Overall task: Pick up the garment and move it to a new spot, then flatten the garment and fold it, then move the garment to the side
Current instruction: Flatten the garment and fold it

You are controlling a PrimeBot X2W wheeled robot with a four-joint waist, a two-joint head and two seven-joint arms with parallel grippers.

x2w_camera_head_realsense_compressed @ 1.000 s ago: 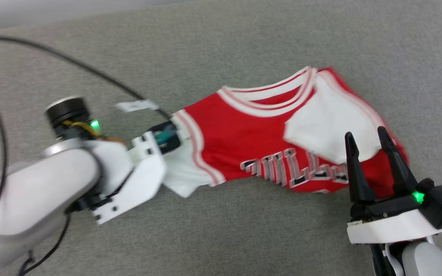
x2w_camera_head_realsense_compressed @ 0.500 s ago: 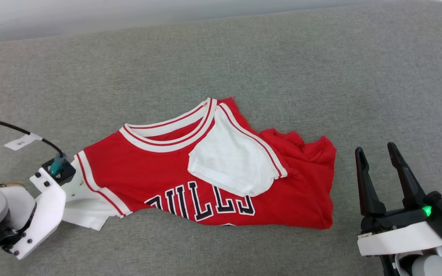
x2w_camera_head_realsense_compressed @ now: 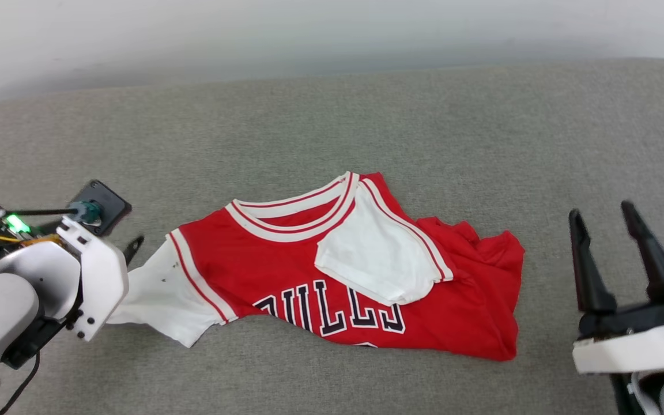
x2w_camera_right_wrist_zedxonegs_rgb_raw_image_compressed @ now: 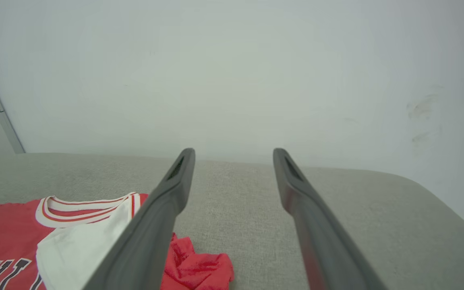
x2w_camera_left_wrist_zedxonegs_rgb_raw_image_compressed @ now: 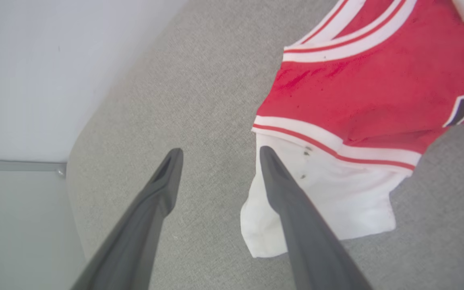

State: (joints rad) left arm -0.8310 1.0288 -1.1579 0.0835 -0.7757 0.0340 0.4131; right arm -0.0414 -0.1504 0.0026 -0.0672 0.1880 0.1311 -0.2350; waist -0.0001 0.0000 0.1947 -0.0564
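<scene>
One red jersey-style garment [x2w_camera_head_realsense_compressed: 286, 259] lies in the middle of a grey fabric surface [x2w_camera_head_realsense_compressed: 424, 127], collar toward 12 o'clock in the head view; black letters outlined in white run across its chest, reading "ULLS" clearly, with the letter before them creased and hard to make out; a trace of print below the letters at the hem is too cut off to read; the collar carries red and white stripes, and so does the trim; two white short sleeves can be counted, one spread flat at the garment's 9 o'clock end, one folded over the chest; the 3 o'clock end is bunched into red wrinkles; three small dark specks dot the flat sleeve in the left wrist view. Two grippers, each with two long dark fingers; the left gripper [x2w_camera_left_wrist_zedxonegs_rgb_raw_image_compressed: 220, 152] sits at 8 o'clock, jaws apart, one finger over the flat sleeve's edge and the other over bare grey fabric, though contact cannot be told; the right gripper [x2w_camera_head_realsense_compressed: 600, 210] sits at 4 o'clock, jaws apart, near the garment's bunched end without touching it; one green light glows on each wrist; a pale wall [x2w_camera_head_realsense_compressed: 309, 34] rises at 12 o'clock.
</scene>
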